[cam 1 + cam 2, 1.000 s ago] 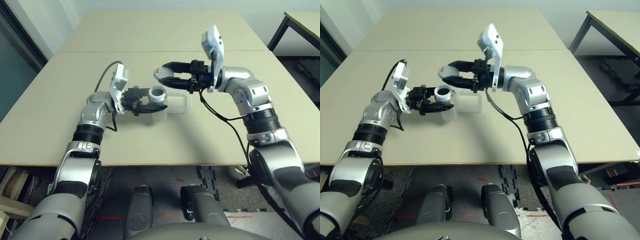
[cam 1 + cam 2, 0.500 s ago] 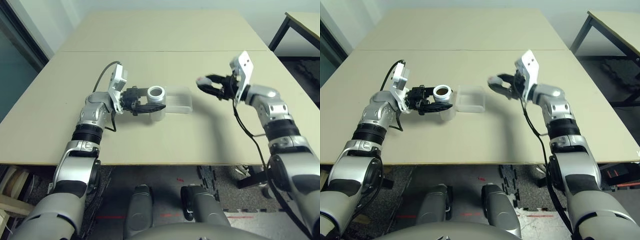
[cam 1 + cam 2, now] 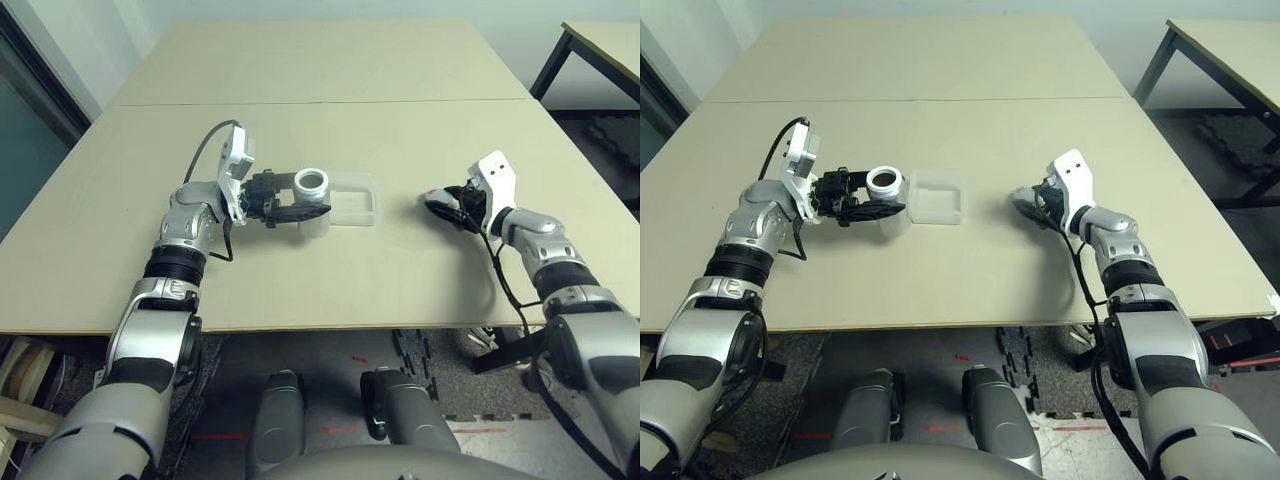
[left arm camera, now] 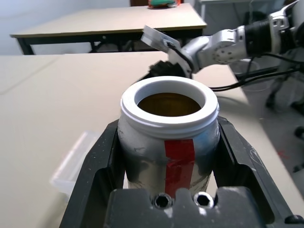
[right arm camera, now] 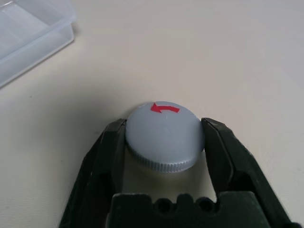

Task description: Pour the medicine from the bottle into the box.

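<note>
My left hand [image 3: 300, 207] is clamped on the bottle [image 3: 312, 198], upright with its mouth uncovered, just left of the box [image 3: 352, 199] on the surface [image 3: 330, 120]. My right hand [image 5: 164, 137], low at the right, grips the grey cap [image 5: 165, 135] between its fingers.

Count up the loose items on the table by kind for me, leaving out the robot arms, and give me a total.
Pill bottle, open, held in the left gripper: 1
Grey round cap, between the right gripper's fingers: 1
Clear plastic box: 1
Total: 3
</note>
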{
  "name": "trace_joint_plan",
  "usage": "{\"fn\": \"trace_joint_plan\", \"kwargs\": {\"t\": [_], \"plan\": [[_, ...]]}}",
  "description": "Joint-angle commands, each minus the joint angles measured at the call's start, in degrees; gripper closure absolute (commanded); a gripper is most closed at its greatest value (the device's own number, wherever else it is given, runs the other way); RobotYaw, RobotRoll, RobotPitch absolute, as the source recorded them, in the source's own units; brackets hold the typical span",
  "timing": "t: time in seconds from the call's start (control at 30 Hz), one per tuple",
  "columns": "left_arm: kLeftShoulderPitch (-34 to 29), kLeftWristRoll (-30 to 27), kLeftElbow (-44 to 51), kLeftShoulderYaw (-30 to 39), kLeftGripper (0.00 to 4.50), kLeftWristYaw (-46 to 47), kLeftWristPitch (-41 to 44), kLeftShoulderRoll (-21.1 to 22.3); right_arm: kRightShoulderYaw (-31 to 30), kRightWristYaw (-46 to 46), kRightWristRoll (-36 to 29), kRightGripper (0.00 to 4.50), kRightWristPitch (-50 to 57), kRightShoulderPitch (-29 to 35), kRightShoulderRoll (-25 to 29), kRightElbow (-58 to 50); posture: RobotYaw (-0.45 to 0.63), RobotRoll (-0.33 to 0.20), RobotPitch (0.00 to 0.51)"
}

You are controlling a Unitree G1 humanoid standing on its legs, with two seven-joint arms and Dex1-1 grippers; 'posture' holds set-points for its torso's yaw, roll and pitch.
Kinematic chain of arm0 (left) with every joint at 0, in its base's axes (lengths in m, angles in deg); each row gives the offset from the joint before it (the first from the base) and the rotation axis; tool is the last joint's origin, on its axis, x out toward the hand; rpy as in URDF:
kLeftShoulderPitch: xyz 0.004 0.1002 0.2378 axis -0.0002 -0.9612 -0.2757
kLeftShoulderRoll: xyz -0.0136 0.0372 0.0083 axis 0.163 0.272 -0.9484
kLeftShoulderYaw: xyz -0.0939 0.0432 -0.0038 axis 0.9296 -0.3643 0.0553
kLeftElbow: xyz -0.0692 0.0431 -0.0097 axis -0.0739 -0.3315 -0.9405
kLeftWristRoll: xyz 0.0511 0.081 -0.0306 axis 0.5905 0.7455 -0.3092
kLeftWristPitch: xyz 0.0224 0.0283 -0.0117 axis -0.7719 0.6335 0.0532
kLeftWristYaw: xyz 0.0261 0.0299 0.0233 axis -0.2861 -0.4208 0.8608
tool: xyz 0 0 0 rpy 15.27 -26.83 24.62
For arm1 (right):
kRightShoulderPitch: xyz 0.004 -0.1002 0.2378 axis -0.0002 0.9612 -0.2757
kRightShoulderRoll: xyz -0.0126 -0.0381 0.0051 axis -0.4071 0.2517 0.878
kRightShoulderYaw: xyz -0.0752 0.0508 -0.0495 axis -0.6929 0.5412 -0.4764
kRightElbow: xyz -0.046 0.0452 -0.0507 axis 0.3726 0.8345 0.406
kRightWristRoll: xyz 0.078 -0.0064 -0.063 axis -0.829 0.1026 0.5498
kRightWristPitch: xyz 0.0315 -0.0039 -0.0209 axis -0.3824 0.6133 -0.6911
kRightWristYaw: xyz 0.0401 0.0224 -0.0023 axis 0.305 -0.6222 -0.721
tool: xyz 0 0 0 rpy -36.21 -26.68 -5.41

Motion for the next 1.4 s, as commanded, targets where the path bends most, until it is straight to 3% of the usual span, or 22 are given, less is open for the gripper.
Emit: {"fn": "trace_joint_plan", "kwargs": {"t": [0.03, 0.07, 0.4, 0.6, 0.87, 1.13, 1.23, 1.4], "plan": [[1.3, 2.2, -2.2, -0.1, 1.78, 2.2, -1.7, 0.4, -0.3, -1.6, 1.0, 0.29, 0.3, -1.2, -0.1, 0.6, -0.05, 0.000, 0.094], [1.6, 2.7, -2.6, -0.1, 1.78, 2.9, -2.5, 0.4, -0.5, -2.5, 1.2, 0.00, 0.6, -1.3, 0.1, 0.4, -0.05, 0.000, 0.095], [7.5, 12.7, -10.8, -2.0, 1.78, 17.6, -12.8, -0.2, -1.2, -16.7, -0.9, 0.00, 8.5, 0.2, 4.6, -14.8, -0.06, 0.000, 0.099], [13.2, 22.9, -16.7, -6.2, 1.78, 30.8, -20.2, -0.6, -0.9, -18.4, -3.7, 0.00, 14.9, 2.2, 4.6, -26.4, -0.08, 0.000, 0.095], [26.5, 48.7, -26.5, -25.2, 1.78, 49.1, -30.7, -0.4, -1.0, -17.8, -5.5, 0.00, 17.6, 2.7, 4.0, -30.7, -0.07, 0.000, 0.077], [38.3, 76.8, -33.3, -51.1, 1.78, 62.6, -34.0, -5.4, -0.6, -17.0, -6.9, 0.00, 18.5, 2.6, 2.9, -31.7, -0.08, 0.000, 0.068], [39.7, 81.5, -34.6, -56.0, 1.78, 64.1, -34.3, -7.4, -0.4, -16.5, -7.2, 0.00, 18.9, 3.5, 2.9, -32.9, -0.10, 0.000, 0.069], [40.7, 81.5, -36.4, -55.6, 1.78, 63.7, -31.7, -9.5, 0.0, -15.8, -8.5, 0.00, 20.3, 5.0, 3.0, -35.7, -0.12, 0.000, 0.074]]}}
